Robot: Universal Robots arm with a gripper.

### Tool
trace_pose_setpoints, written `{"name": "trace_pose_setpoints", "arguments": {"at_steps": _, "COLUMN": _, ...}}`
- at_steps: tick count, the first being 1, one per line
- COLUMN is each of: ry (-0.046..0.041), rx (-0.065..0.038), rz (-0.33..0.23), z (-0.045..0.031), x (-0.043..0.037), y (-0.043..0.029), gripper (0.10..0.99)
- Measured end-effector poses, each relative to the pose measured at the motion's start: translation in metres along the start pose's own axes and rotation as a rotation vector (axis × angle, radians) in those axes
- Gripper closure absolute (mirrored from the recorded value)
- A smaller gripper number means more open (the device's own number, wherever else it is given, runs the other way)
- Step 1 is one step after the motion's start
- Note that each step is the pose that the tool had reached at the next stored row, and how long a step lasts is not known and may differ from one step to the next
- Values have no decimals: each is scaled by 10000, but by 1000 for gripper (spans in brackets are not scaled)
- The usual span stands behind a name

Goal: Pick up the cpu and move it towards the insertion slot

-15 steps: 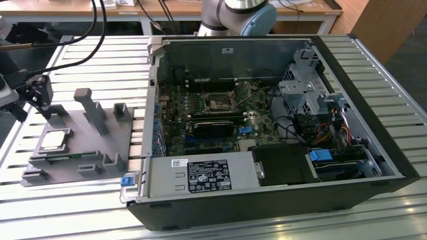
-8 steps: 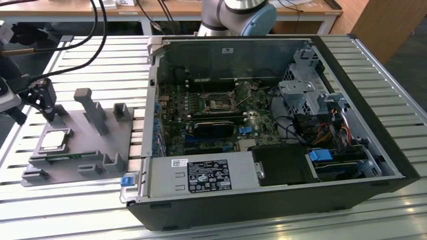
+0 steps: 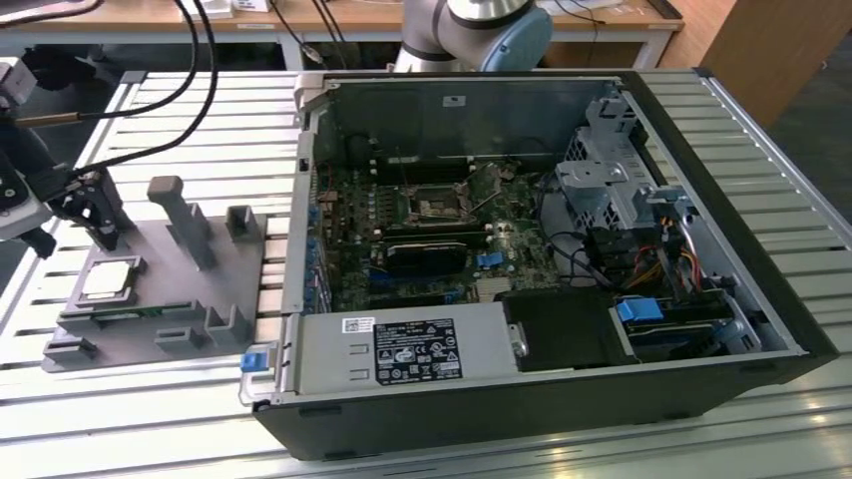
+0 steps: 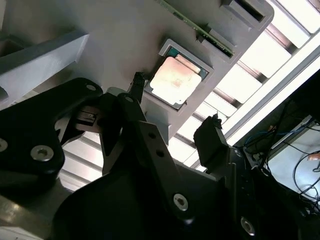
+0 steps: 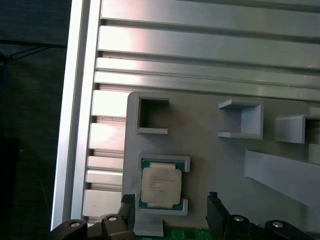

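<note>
Computer case (image 3: 466, 110): open, lying on the slatted table (image 3: 134, 419).
Gray holder plate (image 3: 160, 269): beside the case, on the exterior view's left.
Gripper (image 5: 170, 199): over the plate, jaws apart, one either side of the cpu.
Insertion slot (image 3: 436, 207): inside the case, well apart from the gripper.
Cpu (image 5: 160, 186): flat in its pocket on the plate.

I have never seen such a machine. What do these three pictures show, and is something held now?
This is a robot arm with a two-fingered gripper. The exterior view, from a camera off the arm, shows an open computer case on a slatted table, with a grey tray beside it. Both wrist views come from cameras on the arm. The cpu, a silvery chip, lies in a recess of the tray. The gripper hangs open above it, holding nothing. The insertion slot is the square socket inside the case.
</note>
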State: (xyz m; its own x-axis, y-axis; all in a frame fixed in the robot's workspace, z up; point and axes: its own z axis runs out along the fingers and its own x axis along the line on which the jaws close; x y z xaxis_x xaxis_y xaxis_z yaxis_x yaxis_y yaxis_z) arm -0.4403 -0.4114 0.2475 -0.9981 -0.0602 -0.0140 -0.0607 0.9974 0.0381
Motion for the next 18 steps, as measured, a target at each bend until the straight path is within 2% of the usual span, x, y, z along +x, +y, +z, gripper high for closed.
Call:
{"name": "trace_pose_setpoints", "arguments": {"at_steps": 9, "ry": -3, "rx": 5, "rz": 1, "z": 162, "x": 2, "y": -7, "gripper": 412}}
{"name": "trace_pose_setpoints", "arguments": {"at_steps": 18, "ry": -7, "rx": 8, "rz": 25, "z": 259, "x": 4, "y": -10, "gripper": 412}}
